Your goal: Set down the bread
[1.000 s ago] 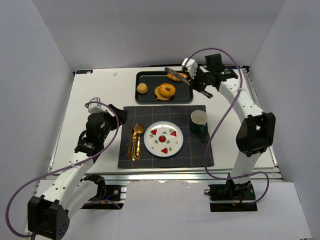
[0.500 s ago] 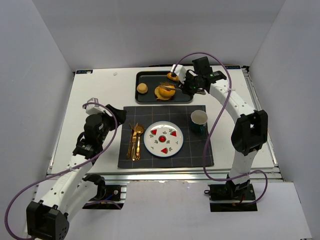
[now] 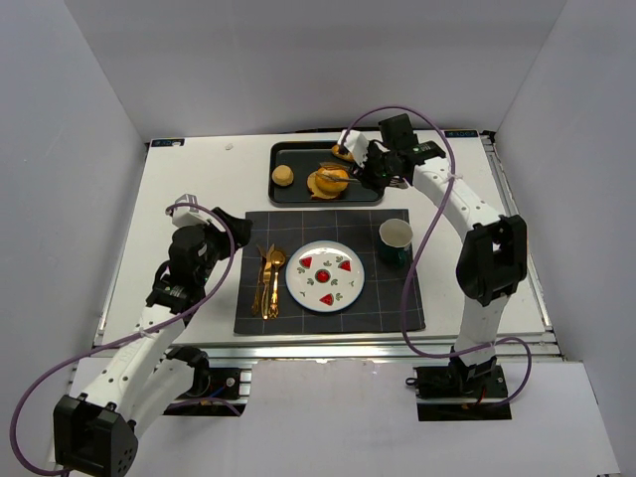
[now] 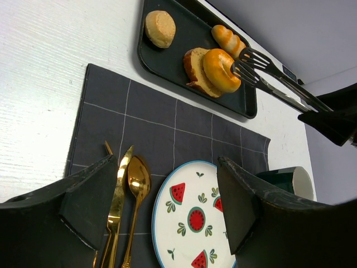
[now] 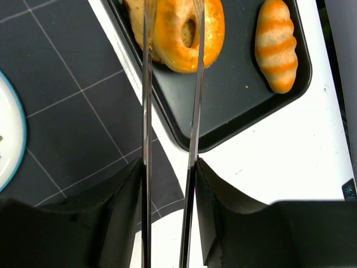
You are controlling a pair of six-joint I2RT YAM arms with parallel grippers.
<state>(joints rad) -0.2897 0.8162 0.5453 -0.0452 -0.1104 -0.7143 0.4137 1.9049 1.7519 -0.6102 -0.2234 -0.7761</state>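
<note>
A black tray [image 3: 298, 159] at the back holds a glazed ring bread [image 3: 328, 181] lying on a bread slice, a small round bun [image 3: 283, 176] and a striped roll [image 3: 343, 152]. My right gripper [image 3: 383, 171] holds metal tongs [image 3: 353, 177]. In the right wrist view my gripper [image 5: 167, 184] holds the tongs [image 5: 146, 111] with their two arms at either side of the ring bread [image 5: 178, 33]; the striped roll [image 5: 276, 44] lies to the right. My left gripper [image 4: 167, 206] is open and empty above the placemat's left edge.
A dark grid placemat [image 3: 388, 308] carries the plate [image 3: 324, 275], gold cutlery [image 3: 266, 281] to its left and a green cup [image 3: 396, 240] to its right. White walls close in the table on three sides.
My right arm has swung left from the tray's right end, bringing the tongs over and around the ring bread. The left arm has barely moved.
</note>
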